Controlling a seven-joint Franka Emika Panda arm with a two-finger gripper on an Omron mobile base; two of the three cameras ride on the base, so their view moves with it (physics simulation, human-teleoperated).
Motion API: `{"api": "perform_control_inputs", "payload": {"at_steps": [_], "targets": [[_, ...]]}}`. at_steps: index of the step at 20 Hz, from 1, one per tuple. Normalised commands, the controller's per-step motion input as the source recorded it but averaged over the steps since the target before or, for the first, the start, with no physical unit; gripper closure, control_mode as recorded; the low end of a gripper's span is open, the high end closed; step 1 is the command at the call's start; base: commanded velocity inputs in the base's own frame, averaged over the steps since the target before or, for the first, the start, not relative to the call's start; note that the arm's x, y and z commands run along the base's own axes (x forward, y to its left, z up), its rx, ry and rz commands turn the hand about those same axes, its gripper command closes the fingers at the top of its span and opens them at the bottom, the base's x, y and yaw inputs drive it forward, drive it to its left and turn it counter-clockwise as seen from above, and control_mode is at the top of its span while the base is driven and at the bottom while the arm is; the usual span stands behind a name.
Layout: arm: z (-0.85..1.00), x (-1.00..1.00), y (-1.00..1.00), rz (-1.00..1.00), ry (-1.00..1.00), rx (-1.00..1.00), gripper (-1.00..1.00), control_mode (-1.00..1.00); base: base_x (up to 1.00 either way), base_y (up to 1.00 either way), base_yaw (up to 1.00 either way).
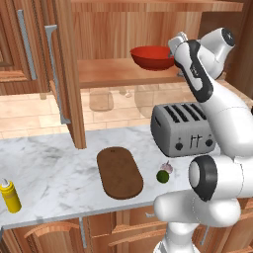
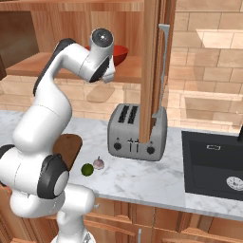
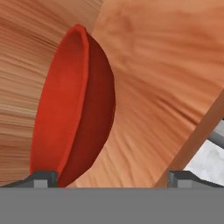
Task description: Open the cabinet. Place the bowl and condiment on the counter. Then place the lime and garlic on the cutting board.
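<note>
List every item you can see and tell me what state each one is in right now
cabinet: doors open
bowl: upright on the lower cabinet shelf
condiment: upright on the counter
cutting board: flat on the counter, bare
lime: on the counter beside the board
garlic: on the counter, next to the lime
gripper: jaws open, by the bowl

A home kitchen, reddish-brown wood wall cabinet (image 1: 69,74) open above a white marble counter (image 1: 54,168), silver four-slot toaster (image 1: 184,129) below the hand, black sink (image 2: 213,163) off to its right, tan tile backsplash (image 2: 204,61), low wooden cupboards (image 1: 64,234) beneath.
</note>
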Motion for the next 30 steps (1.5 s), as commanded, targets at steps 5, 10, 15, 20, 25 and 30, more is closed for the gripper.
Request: {"api": "perform_control_inputs", "payload": {"at_steps": [5,10,15,20,25,30], "targets": [[0.00,0.14,0.00,0.00,0.00,0.00,-1.00,-1.00,0.00,0.00,0.00],[0.00,0.08,-0.02,0.00,0.00,0.00,-1.00,-1.00,0.00,0.00,0.00],[-0.01,0.12,0.00,0.00,0.00,0.00,-1.00,-1.00,0.00,0.00,0.00],[-0.01,0.18,0.00,0.00,0.00,0.00,-1.00,-1.00,0.00,0.00,0.00],[-0.04,0.18,0.00,0.00,0.00,0.00,-1.00,-1.00,0.00,0.00,0.00],[-0.02,0.17,0.00,0.00,0.00,0.00,-1.00,-1.00,0.00,0.00,0.00]]}}
